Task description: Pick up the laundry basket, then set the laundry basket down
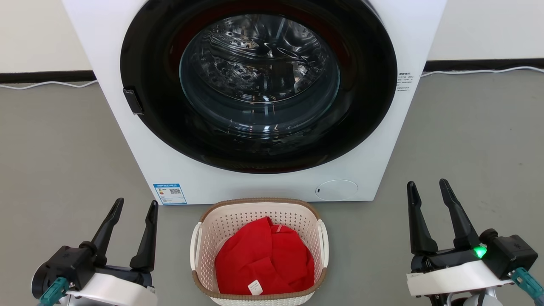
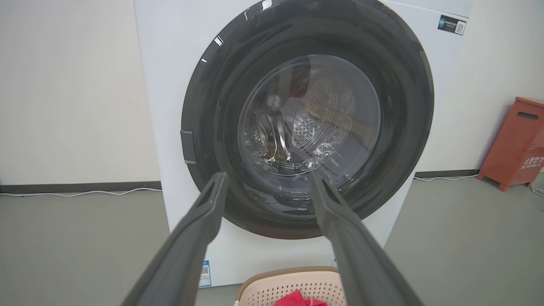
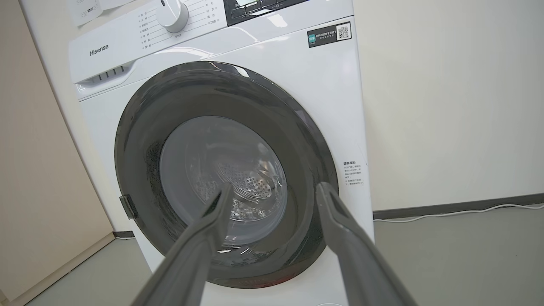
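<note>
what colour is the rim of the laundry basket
Brown, with a woven look, on the laundry basket; clearest in the head view.

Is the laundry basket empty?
No, a red cloth with a white tag lies inside the laundry basket.

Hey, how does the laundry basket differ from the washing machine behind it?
The laundry basket is small and low; the washing machine is far bigger. The basket's walls are cream and perforated, with a brown rim; the machine's body is smooth white with a round dark door. The basket is open on top and holds a red cloth; the machine's door is shut and its drum looks empty. Both stand on the grey floor.
</note>
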{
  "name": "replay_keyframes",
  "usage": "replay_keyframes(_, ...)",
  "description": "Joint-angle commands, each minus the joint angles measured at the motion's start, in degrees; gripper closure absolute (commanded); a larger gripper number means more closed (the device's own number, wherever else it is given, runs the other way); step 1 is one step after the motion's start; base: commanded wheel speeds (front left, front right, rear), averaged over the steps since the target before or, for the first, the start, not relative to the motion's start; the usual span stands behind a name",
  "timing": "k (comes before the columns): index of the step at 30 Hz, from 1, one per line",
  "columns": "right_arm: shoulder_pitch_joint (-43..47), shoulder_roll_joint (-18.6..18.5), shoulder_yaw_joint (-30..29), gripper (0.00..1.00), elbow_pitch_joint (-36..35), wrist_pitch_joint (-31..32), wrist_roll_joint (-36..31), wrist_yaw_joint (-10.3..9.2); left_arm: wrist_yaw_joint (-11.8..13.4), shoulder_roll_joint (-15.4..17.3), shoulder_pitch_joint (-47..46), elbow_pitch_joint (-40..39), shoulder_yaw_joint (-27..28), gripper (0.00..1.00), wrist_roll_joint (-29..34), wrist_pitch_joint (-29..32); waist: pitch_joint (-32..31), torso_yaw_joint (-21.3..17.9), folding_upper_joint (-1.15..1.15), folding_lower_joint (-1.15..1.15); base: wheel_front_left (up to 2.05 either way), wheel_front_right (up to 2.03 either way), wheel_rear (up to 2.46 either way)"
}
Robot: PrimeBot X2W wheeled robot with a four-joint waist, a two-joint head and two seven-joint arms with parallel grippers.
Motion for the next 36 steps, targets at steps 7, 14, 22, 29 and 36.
replay_keyframes(7, -1.36, -0.52, 0.1, 0.0, -1.7, -0.61, -0.93, 0.42, -0.09, 1.23, -2.06, -1.68, 2.02, 0.0, 0.77, -0.58, 0.01, 0.0, 0.0, 0.0, 0.0, 0.0, 0.0)
replay_keyframes(14, -1.36, -0.52, -0.07, 0.0, -1.56, -0.61, -1.06, 0.42, -0.09, 1.05, -1.98, -1.75, 2.27, 0.0, 0.94, -0.58, -0.02, 0.0, 0.0, 0.0, 0.0, 0.0, 0.0)
replay_keyframes(22, -1.31, -0.52, 0.16, 0.0, -1.34, -0.61, -1.0, 0.42, -0.09, 1.02, -1.89, -1.77, 2.27, 0.0, 0.76, -0.58, 0.03, 0.0, 0.0, 0.0, 0.0, 0.0, 0.0)
replay_keyframes(29, -1.23, -0.52, 0.21, 0.0, -1.35, -0.61, -1.03, 0.42, -0.09, 1.05, -1.87, -1.93, 2.33, 0.0, 0.49, -0.58, 0.2, 0.03, 0.0, 0.0, 0.0, 0.0, 0.0)
replay_keyframes(36, -1.25, -0.52, 0.11, 0.0, -1.48, -0.61, -0.85, 0.42, -0.09, 1.47, -1.95, -2.12, 2.49, 0.0, -0.31, -0.58, 1.26, -0.01, 0.0, 0.0, 0.0, 0.0, 0.0)
